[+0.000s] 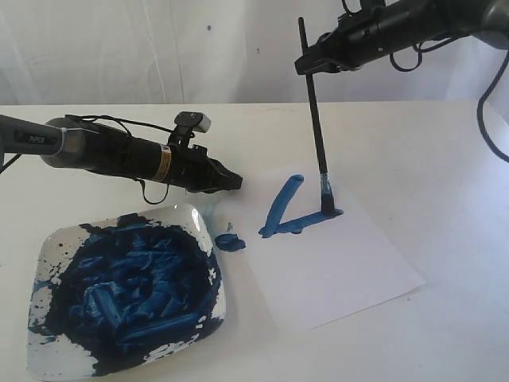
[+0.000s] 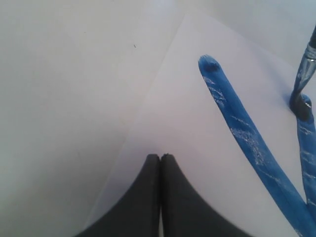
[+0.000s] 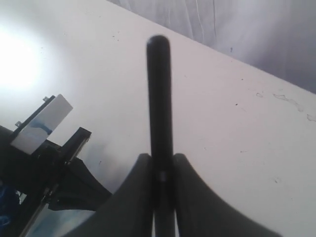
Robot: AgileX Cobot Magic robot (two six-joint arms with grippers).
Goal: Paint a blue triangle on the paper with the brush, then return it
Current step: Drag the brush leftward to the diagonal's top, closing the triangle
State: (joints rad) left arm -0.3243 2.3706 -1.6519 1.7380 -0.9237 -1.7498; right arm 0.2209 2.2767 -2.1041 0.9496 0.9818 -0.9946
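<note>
The brush (image 1: pixel 316 127) stands nearly upright, its bristle tip pressed on the paper (image 1: pixel 350 263). High on its black handle my right gripper (image 1: pixel 306 62) is shut; the right wrist view shows the handle (image 3: pixel 159 89) clamped in that gripper (image 3: pixel 161 157). Of the blue triangle (image 1: pixel 280 211), two thick strokes meet at a corner, and the brush tip sits at the end of the lower one. My left gripper (image 1: pixel 237 183) is shut and empty at the paper's left edge. In the left wrist view its tips (image 2: pixel 160 156) lie over the paper (image 2: pixel 197 123), near a blue stroke (image 2: pixel 242 128) and the brush (image 2: pixel 306 64).
A square white plate (image 1: pixel 49 253) smeared with thick blue paint sits at the front left. A small blue paint blob (image 1: pixel 231 241) lies on the table between plate and paper. A white curtain hangs behind the table.
</note>
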